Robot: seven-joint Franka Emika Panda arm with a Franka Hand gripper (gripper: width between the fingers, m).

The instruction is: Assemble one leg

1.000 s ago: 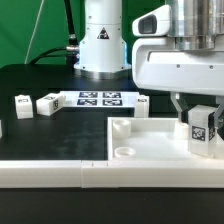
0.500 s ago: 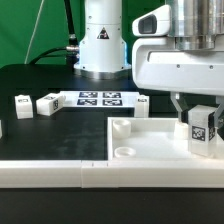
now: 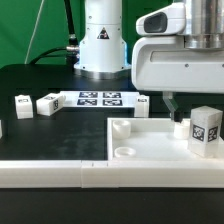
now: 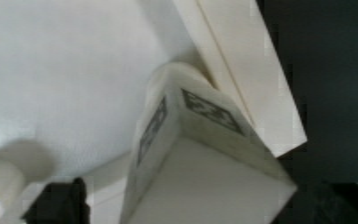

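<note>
The leg [image 3: 205, 131] stood upright on the square part [image 3: 150, 142], at the end of that part toward the exterior view's right, with its black-and-white tag turned to the camera; whether its foot sat in a corner hole could not be told. The gripper [image 3: 192, 104] hung just above the square part and over the leg, clear of it, fingers spread and clasping nothing; one dark finger [image 3: 172, 103] showed above the square part's far rim. In the wrist view the leg [image 4: 202, 150] rose from the square part's flat face [image 4: 69, 80], close beside its raised rim. A spare leg [image 3: 22, 103] and a second spare leg [image 3: 48, 103] lay on the black table [image 3: 30, 135] beyond the square part, apart from it; the marker board [image 3: 100, 98] lay just past the square part's far edge.
</note>
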